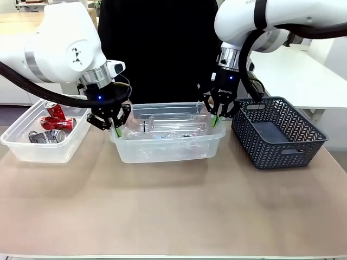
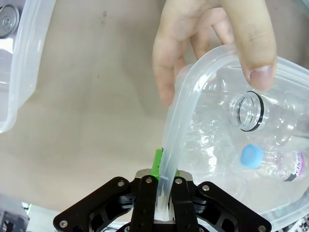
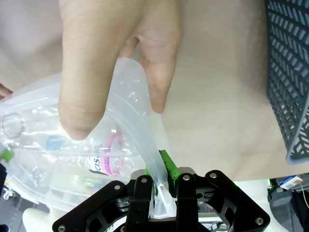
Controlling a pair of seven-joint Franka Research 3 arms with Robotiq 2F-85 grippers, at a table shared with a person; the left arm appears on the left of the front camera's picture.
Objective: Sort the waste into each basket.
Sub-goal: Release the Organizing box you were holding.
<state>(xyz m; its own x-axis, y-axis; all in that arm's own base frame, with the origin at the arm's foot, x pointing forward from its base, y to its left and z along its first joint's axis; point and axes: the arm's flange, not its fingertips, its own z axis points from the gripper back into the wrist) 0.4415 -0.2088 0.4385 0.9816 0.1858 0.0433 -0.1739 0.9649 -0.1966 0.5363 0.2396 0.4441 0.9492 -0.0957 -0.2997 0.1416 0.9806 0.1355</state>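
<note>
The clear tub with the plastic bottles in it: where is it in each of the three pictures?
Front view: the middle tub sits at the centre of the table, a gripper at each end.
Left wrist view: its rim curves up from bottom centre, bottles at right.
Right wrist view: its rim rises from bottom centre, bottles at left.
Shared landmark: the person's hand holding a corner.

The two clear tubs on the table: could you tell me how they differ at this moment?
The left tub holds red and silver-black cans; the middle tub holds clear bottles. The left tub stands free; the middle tub has its rim pinched by the left gripper and right gripper. Both are see-through plastic.
</note>
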